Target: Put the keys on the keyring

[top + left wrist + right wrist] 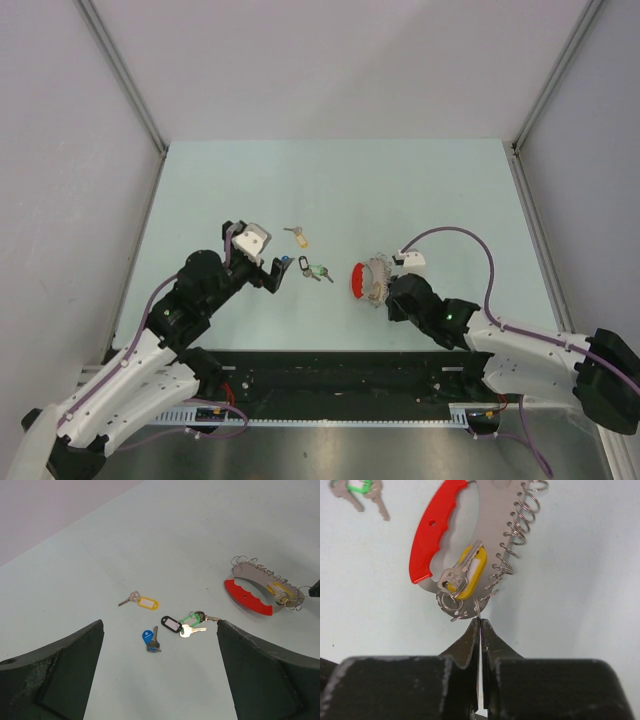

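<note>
The keyring (368,279), a red arc with a grey toothed metal plate carrying small wire loops, lies right of centre. My right gripper (390,292) is shut on a small wire loop at the plate's near end (480,621). A yellow-tagged key (465,575) lies on the keyring (492,535). My left gripper (277,272) is open and empty, hovering over loose keys: a blue-tagged key (150,638), a black tag (171,624) linked with a green tag (192,617), and a yellow-tagged key (142,601). The keyring also shows at the right of the left wrist view (260,587).
The pale green table (330,180) is walled by grey panels with metal posts at the back corners. A black rail (330,375) runs along the near edge by the arm bases. The right arm's cable (455,235) loops above the table.
</note>
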`<move>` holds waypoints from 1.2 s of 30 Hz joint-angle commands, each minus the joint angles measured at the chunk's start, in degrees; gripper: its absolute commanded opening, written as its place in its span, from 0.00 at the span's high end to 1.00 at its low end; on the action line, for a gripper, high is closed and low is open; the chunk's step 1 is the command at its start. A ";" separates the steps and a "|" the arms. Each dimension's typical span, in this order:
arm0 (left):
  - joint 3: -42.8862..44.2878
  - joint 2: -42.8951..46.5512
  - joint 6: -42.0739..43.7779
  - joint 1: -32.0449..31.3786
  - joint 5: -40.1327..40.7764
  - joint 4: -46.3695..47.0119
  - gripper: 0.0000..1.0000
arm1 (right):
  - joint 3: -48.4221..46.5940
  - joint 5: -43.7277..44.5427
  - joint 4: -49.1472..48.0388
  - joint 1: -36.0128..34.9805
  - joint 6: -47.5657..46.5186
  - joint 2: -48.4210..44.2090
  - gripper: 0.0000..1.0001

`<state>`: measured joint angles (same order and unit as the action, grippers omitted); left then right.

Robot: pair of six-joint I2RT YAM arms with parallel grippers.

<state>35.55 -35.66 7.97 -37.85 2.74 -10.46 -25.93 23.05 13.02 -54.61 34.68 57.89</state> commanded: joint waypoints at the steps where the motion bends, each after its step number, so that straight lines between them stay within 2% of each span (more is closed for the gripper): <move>1: 0.04 -0.37 -0.14 0.40 -2.21 1.23 0.00 | 1.59 -2.30 -8.86 0.12 -8.72 -4.88 1.00; 9: -0.04 -0.55 0.56 0.40 -11.08 2.63 0.00 | 1.76 -9.85 -21.08 0.12 -26.57 -16.04 1.00; 13: 0.66 -1.51 1.00 0.40 -16.36 3.77 0.00 | 1.59 -15.83 -27.33 1.61 -33.44 -17.28 1.00; 21: 5.04 -6.43 2.84 0.40 -26.80 3.25 0.02 | 0.45 -37.44 -38.05 8.37 -40.47 -14.39 1.00; 25: 7.16 -10.12 4.51 0.40 -31.83 2.20 0.03 | -0.43 -45.79 -39.47 9.08 -42.84 -11.75 1.00; 28: 8.39 -12.32 5.65 0.40 -35.34 1.41 0.07 | -2.01 -48.52 -37.81 9.17 -45.04 -10.08 1.00; 36: 10.24 -19.52 9.17 -0.47 -41.32 1.06 0.24 | -4.74 -50.29 -33.68 9.17 -50.49 -6.47 1.00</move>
<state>42.70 -52.29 14.02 -37.80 -32.77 -9.04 -26.83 -24.64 -19.92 -45.60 -11.09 50.50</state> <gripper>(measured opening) 0.778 0.009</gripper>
